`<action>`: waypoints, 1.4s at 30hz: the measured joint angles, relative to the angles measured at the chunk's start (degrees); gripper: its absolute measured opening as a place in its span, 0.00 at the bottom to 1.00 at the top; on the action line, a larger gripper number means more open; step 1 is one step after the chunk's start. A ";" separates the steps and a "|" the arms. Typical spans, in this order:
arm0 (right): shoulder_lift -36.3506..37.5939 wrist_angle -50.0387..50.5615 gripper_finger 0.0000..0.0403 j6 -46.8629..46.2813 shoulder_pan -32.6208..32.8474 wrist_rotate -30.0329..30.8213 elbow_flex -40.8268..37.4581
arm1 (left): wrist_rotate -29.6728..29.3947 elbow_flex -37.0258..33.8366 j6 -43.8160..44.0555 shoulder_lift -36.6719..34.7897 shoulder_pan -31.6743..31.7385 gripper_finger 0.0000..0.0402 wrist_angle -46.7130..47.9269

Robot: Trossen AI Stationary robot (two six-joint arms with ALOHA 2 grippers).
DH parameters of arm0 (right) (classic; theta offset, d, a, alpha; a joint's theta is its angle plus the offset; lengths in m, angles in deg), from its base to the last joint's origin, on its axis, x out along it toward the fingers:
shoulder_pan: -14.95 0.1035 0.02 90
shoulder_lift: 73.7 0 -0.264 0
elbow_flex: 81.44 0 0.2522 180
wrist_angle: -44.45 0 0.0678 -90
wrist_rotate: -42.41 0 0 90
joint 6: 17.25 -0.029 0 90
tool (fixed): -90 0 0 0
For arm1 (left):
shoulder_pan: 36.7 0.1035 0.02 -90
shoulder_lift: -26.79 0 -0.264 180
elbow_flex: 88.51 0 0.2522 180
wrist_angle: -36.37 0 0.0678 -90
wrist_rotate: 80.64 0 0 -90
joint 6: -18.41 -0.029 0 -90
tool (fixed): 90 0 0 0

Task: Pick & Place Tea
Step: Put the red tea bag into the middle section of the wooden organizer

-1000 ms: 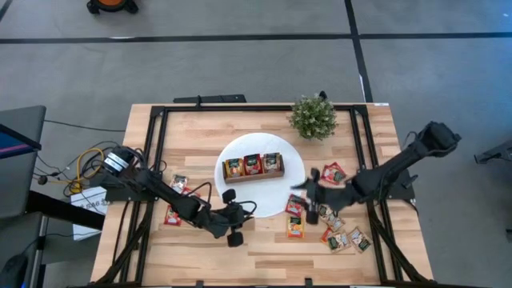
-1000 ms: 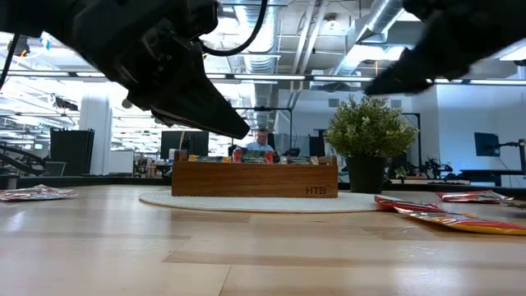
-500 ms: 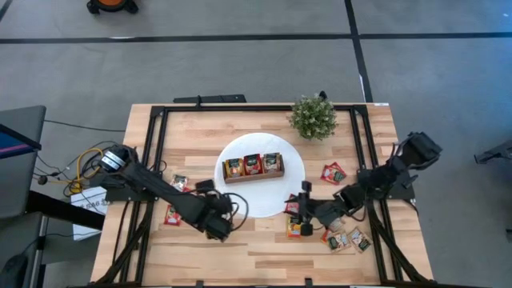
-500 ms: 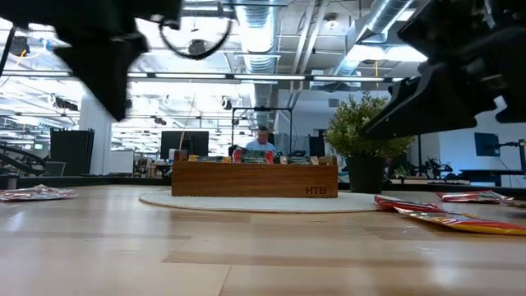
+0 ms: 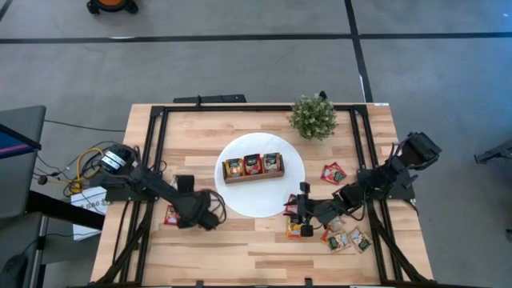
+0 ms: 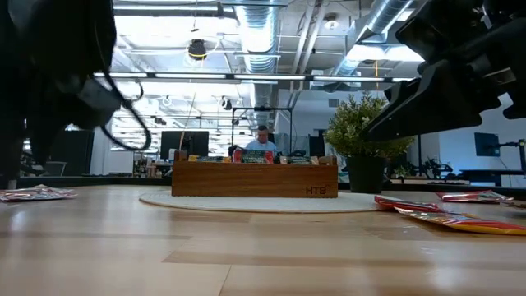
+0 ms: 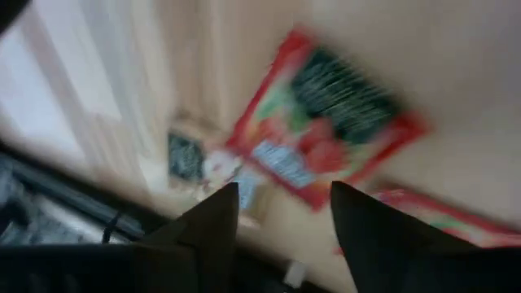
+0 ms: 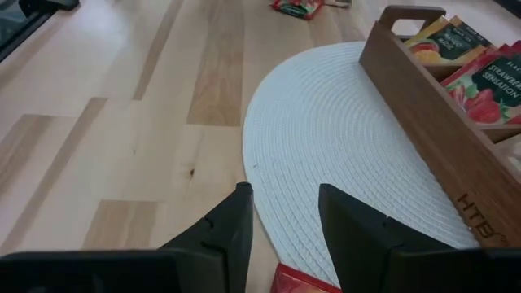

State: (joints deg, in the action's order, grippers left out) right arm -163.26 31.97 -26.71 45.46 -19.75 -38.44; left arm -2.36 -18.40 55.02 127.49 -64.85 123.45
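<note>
I'm working over the pale wooden bench [image 5: 264,252], where the round white woven mat [image 5: 240,204] carries the narrow brown wooden three-compartment box [image 5: 253,167], and as I judge it the job is only partly done: each compartment already shows sachets, yet plenty of tea lies loose. Off to the far side of my right pincer [image 5: 302,210] from the mat sits a scatter of small red and beige paper sachets [image 5: 346,238], two red sachets lie apart nearer the small green bushy plant [image 5: 314,117], and a yellow-orange sachet [image 5: 295,230] rests right beside that pincer. My right pincer hovers at the mat's rim, its fingers [image 8: 226,236] parted with nothing between them, a red sachet corner just beneath. My left pincer [image 5: 210,216] is low over the other end of the bench, jaws apart and empty in the wrist view, with a red square sachet [image 7: 326,130] lying flat just ahead of its fingers [image 7: 207,232]. I'd say both piles remain to be moved.
</note>
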 joint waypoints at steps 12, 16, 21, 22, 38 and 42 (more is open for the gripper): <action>0.00 -0.02 0.32 0.87 -1.37 -0.03 0.00 | 8.15 -2.50 1.45 -0.20 2.48 0.02 -17.20; 0.02 -0.02 0.32 0.58 -1.37 -0.73 0.00 | 7.14 4.45 1.52 -0.47 2.04 0.01 -24.22; 0.04 -0.02 0.32 -0.14 -1.37 -0.93 0.00 | 1.35 9.26 -2.59 -2.87 2.31 0.01 -35.75; 0.04 -0.01 0.32 -0.16 -1.33 -0.95 0.00 | 0.75 9.52 -3.44 -3.06 2.52 0.01 -37.48; 0.07 -0.02 0.32 -1.09 -1.30 -1.12 0.04 | -0.46 9.37 -20.87 5.64 6.05 0.53 -46.67; 0.07 -0.01 0.32 -1.11 -1.30 -1.12 0.04 | -1.03 9.37 -26.95 7.74 6.05 0.54 -49.70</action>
State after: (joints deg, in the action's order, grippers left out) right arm -163.19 31.96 -27.82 44.16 -20.87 -38.40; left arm -3.39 -9.03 28.08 135.24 -58.80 73.74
